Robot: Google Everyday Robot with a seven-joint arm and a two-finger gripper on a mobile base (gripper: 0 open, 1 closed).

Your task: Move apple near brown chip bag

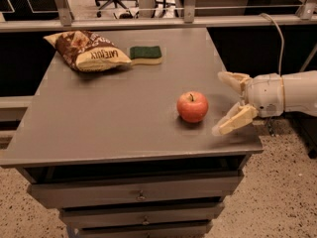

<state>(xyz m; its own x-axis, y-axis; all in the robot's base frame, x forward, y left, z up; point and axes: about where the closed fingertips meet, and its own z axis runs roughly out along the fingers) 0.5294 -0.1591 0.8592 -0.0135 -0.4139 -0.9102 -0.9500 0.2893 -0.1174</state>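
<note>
The red-orange apple (192, 106) stands upright on the grey table (114, 113), towards its right front. The brown chip bag (87, 50) lies at the table's far left, its cream-yellow lettered end pointing right. My gripper (221, 103) comes in from the right, just right of the apple and level with it. Its two cream fingers are spread open, one beyond the apple's line and one nearer, with nothing between them. It does not touch the apple.
A flat green-and-yellow sponge (146, 53) lies right of the chip bag at the back. The table has drawers (141, 195) below its front edge. A rail and glass partition (148, 21) run behind the table. A cable (279, 36) hangs at the right.
</note>
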